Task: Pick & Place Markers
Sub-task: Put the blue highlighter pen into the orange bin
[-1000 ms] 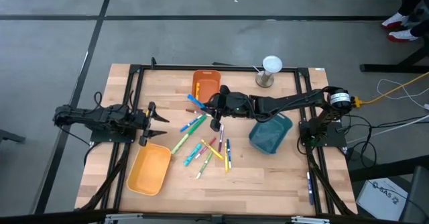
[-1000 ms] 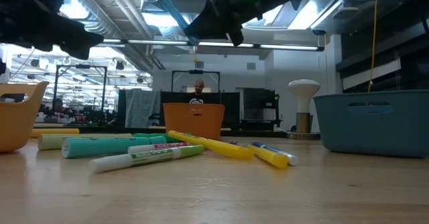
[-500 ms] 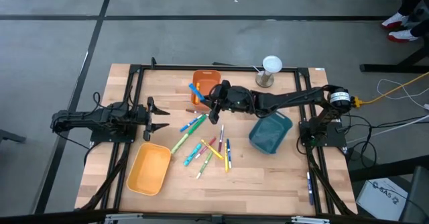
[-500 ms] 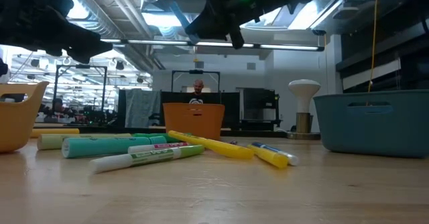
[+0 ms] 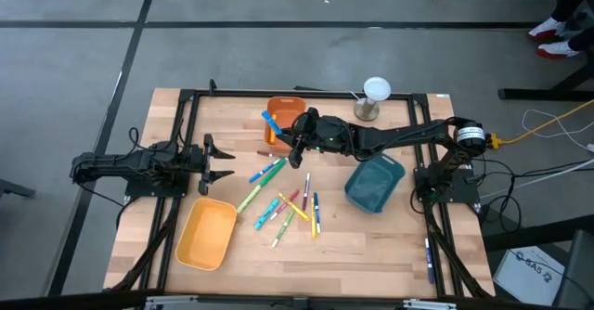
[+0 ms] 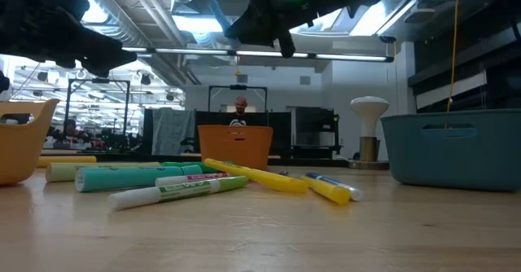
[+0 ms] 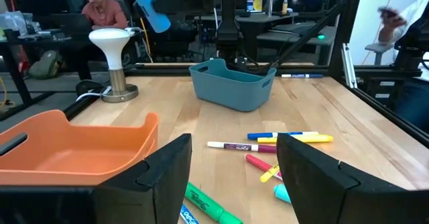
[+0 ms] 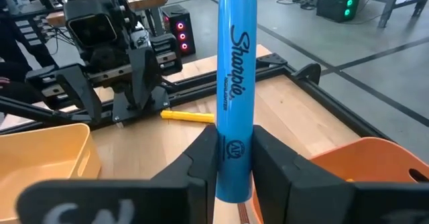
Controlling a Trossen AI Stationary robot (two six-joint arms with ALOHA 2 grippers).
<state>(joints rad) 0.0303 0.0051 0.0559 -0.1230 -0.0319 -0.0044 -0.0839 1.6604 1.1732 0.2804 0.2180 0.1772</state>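
My right gripper [image 5: 293, 144] is shut on a blue marker [image 5: 271, 124] and hovers high over the table at the near left rim of the orange bin [image 5: 286, 115]. Below and nearer, several markers [image 5: 283, 203] in green, blue, yellow and pink lie flat and scattered on the wood. At the table's left side, my left gripper [image 5: 223, 161] stands open and level with nothing between its fingers [image 7: 161, 177]. In its wrist view the blue marker [image 7: 149, 3] shows up high, above the orange bin [image 7: 74, 150]. My right gripper pinches the blue marker's barrel near one end [image 8: 235, 158] between its two fingers [image 8: 201, 163]. The fingers come nearly level from the table's right. The marker sticks out past the fingertips, slanting up toward the far left [image 6: 218, 13], lifted clear of the table.
A yellow-orange bin [image 5: 208, 233] sits near left and a teal bin [image 5: 376, 182] to the right. A white-topped stand [image 5: 375, 96] is at the far edge. A thin brown stick [image 5: 267, 152] lies near the orange bin. People sit in the room beyond.
My right gripper has carried the blue marker a little toward the far edge, up to the orange bin's rim, still shut on it and rolling slightly. My left arm has swung slightly toward the far edge, straightening across the table, and stays open.
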